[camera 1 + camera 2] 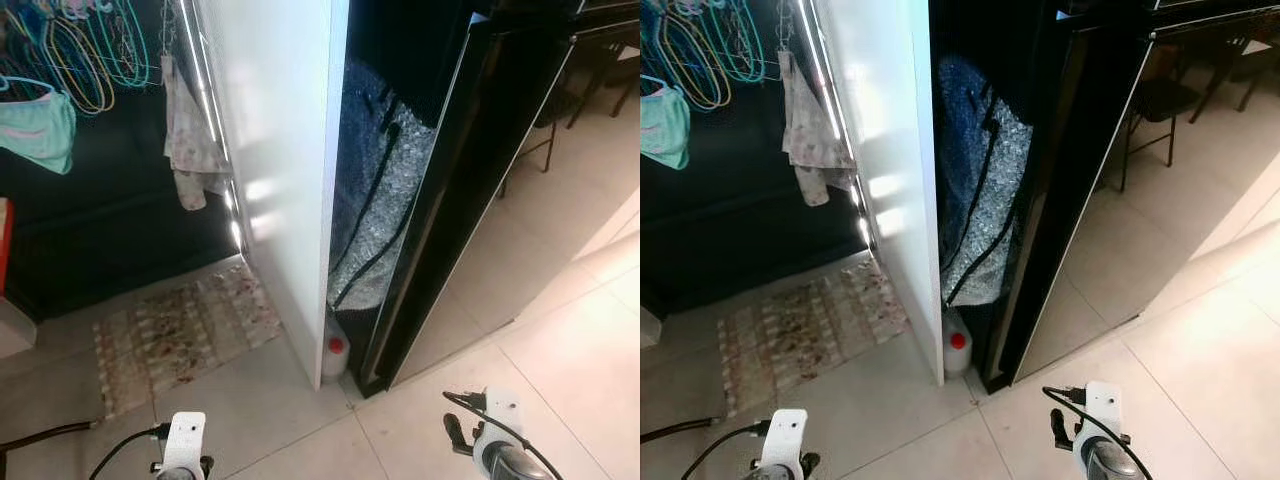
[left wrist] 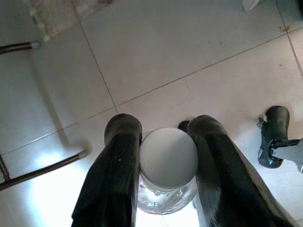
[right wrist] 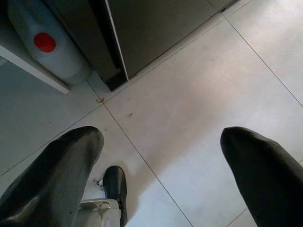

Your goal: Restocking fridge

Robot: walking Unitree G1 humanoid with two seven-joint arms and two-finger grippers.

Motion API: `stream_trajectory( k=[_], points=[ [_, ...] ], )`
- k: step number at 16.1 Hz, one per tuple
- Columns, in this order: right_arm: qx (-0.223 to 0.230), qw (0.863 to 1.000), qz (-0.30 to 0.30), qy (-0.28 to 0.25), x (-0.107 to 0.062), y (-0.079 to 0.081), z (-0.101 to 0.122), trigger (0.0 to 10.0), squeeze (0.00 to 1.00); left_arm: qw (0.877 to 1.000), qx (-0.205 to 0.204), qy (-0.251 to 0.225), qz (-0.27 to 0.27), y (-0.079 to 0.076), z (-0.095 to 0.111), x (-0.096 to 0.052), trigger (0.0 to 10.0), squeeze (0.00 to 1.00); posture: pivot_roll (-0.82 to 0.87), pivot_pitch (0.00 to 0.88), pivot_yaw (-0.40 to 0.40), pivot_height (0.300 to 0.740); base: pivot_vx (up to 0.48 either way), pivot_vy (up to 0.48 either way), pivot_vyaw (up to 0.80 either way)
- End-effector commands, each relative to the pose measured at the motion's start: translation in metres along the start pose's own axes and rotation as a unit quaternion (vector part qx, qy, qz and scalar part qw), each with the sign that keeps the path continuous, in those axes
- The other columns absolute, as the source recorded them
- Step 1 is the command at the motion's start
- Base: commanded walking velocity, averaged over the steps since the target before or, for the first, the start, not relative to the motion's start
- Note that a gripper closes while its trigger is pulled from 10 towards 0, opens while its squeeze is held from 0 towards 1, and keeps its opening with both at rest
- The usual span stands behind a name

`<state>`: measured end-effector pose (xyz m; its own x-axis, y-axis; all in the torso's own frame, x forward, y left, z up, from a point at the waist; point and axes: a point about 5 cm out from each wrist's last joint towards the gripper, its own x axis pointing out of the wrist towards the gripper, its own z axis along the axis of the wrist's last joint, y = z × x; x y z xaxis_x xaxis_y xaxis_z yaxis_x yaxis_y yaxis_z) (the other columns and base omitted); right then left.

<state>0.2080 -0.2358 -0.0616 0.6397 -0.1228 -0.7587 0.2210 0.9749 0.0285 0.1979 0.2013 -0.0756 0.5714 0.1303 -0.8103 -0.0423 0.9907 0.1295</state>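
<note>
Bottle in my left claw, facing the fridge's side.
My left gripper [image 2: 163, 163] is clamped on a clear bottle [image 2: 168, 182] with a white cap, low over the tiled floor [image 1: 560, 380]. My right gripper [image 3: 163, 163] hangs spread wide, holding nothing. A red-capped jug [image 1: 336, 352] stands between the white panel [image 1: 285, 170] and the black fridge [image 1: 470, 170].

Pale glossy floor tiles [image 1: 560, 380] with thin grout lines. Patterned rug [image 1: 180, 335] at left, before a dark recess. White panel [image 1: 285, 170] upright at centre, bright reflections on its face. Tall black glossy panel [image 1: 450, 190] leaning right of it; silvery textured sheet [image 1: 375, 210] and white jug, red cap [image 1: 336, 352] between. Hangers [image 1: 90, 45], cloth [image 1: 195, 135] upper left. Dark chair [image 1: 1160, 100] upper right.
</note>
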Motion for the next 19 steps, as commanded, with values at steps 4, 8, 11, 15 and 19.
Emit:
stream_trajectory(
  k=[4, 8, 11, 15, 19],
  points=[
    [0.007, 1.000, -0.006, 0.018, -0.0012, -0.0013, -0.0088, 10.0, 0.00, 1.000, 0.010, 0.008, -0.017, -0.0066, -0.0040, -0.0004, 10.0, 0.00, -0.05, 0.017, -0.006, 0.740, 0.234, 0.000, 0.00],
    [0.001, 1.000, -0.003, 0.012, -0.0007, -0.0010, -0.0056, 10.0, 0.00, 1.000, 0.002, 0.013, -0.012, -0.0045, -0.0074, -0.0008, 10.0, 0.00, -0.04, 0.040, -0.009, 0.740, 0.320, 0.000, -0.31],
    [0.004, 1.000, -0.004, 0.009, -0.0006, -0.0011, -0.0043, 10.0, 0.00, 1.000, 0.003, 0.012, -0.011, -0.0041, -0.0058, -0.0006, 10.0, 0.00, -0.05, 0.048, -0.009, 0.740, 0.306, 0.000, 0.00],
    [0.006, 1.000, -0.005, 0.007, -0.0003, -0.0008, -0.0026, 10.0, 0.00, 1.000, 0.005, 0.009, -0.004, -0.0038, -0.0029, -0.0001, 10.0, 0.00, -0.05, 0.063, -0.007, 0.740, 0.000, 0.000, 0.00],
    [0.008, 1.000, -0.007, 0.007, -0.0002, -0.0008, -0.0024, 10.0, 0.00, 1.000, -0.004, 0.014, -0.005, -0.0034, -0.0054, -0.0004, 10.0, 0.00, -0.05, 0.067, -0.007, 0.740, 0.000, 0.000, 0.00]
  ],
)
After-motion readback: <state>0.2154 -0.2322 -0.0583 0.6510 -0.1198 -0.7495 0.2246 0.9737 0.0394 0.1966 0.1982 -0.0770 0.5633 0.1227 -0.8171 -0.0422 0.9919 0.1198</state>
